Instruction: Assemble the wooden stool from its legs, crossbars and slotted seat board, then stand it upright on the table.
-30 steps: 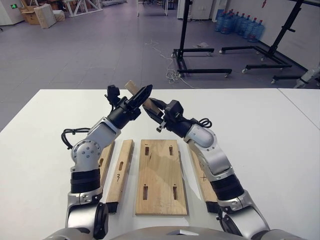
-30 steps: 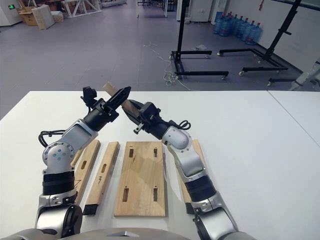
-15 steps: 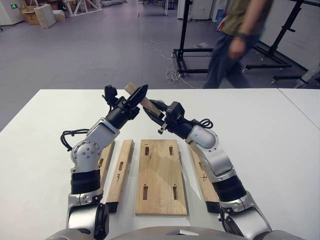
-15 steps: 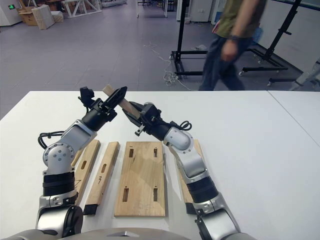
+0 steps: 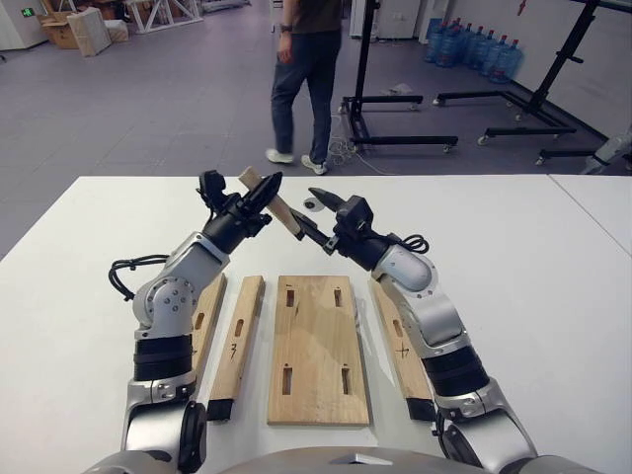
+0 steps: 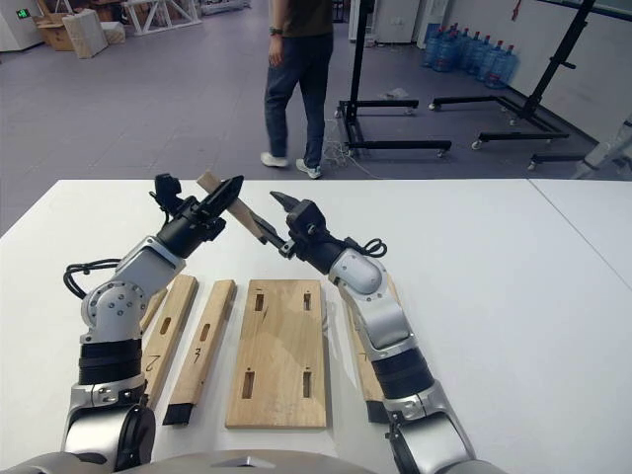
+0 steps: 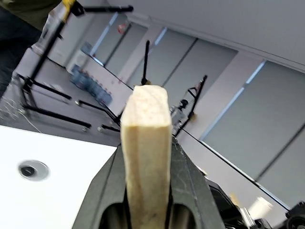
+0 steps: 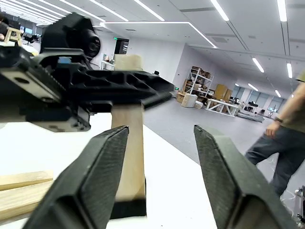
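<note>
Leg (image 7: 145,143) clamped between left fingers (image 7: 190,191); right fingers (image 8: 224,176) spread near it.

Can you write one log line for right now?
left hand: shut on wooden bar, raised | right hand: open near it | seat board: flat on table

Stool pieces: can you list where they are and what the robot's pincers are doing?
left pincer: shut on a wooden piece, held above the table
right pincer: open, beside that piece's dark end
seat board: flat on the table, slots showing
left of board: inner slat and outer slat, lying flat
right of board: right slat, lying flat
stool: not assembled yet
</note>
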`<state>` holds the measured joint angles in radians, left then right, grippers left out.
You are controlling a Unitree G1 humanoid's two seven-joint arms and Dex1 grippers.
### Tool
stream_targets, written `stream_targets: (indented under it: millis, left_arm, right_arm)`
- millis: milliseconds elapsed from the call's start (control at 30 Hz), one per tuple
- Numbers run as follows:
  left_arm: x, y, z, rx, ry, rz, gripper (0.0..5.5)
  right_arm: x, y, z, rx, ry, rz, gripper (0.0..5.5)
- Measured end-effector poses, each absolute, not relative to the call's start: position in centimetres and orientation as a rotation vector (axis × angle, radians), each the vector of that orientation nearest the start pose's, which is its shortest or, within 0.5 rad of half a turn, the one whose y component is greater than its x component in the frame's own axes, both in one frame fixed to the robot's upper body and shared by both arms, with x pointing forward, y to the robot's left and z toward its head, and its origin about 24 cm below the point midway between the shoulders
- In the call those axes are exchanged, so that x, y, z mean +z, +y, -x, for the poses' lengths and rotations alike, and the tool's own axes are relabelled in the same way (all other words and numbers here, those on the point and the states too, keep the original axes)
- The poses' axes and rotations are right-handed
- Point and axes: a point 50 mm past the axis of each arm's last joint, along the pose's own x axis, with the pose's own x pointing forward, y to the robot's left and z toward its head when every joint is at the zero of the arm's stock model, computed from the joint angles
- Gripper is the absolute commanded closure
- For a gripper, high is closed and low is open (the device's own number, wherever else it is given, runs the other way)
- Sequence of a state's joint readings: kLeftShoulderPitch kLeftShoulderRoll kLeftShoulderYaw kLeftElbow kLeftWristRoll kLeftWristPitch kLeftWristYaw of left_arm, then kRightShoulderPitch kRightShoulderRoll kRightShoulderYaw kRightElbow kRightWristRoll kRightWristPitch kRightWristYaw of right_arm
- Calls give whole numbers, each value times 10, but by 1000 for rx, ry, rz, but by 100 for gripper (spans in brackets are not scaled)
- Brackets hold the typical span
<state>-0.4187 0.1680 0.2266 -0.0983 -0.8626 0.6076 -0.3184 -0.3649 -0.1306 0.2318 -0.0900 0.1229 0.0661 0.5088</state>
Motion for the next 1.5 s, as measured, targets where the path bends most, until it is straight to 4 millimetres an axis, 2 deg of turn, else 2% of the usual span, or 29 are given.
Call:
stream_targets:
  millis: [67, 133, 200, 267, 333, 433, 600, 800, 967, 1167, 1267, 1500]
  left_arm:
    - [163, 177, -316, -453, -123, 550, 511]
    - [171, 193, -317, -378, -153, 462, 511]
    - [186, 208, -308, -319, -202, 362, 511]
    - [198, 217, -289, -290, -244, 264, 511]
    - [191, 220, -269, -262, -216, 247, 511]
    - [163, 221, -234, -174, -105, 217, 511]
    - [129, 215, -199, -118, 47, 204, 511]
    - [128, 209, -185, -106, 55, 153, 511]
    - [128, 211, -181, -92, 66, 114, 511]
    - [117, 212, -183, -60, 102, 114, 511]
    - [105, 211, -181, -36, 136, 122, 511]
    - [98, 216, -181, 6, 139, 106, 511]
  right_arm:
    - [141, -67, -283, 838, -320, 136, 221]
    - [142, -74, -287, 757, -311, 105, 221]
    - [144, -85, -294, 627, -300, 71, 221]
    - [144, -99, -298, 494, -286, 64, 221]
    - [142, -111, -299, 394, -275, 60, 221]
    - [138, -129, -305, 262, -249, 58, 221]
    - [134, -134, -309, 176, -231, 64, 221]
    - [134, -138, -309, 112, -226, 49, 221]
    - [137, -138, -307, 91, -239, 60, 221]
    - [135, -136, -307, 106, -221, 61, 221]
    - [135, -136, -307, 108, -220, 63, 221]
    - [137, -138, -309, 116, -213, 58, 221]
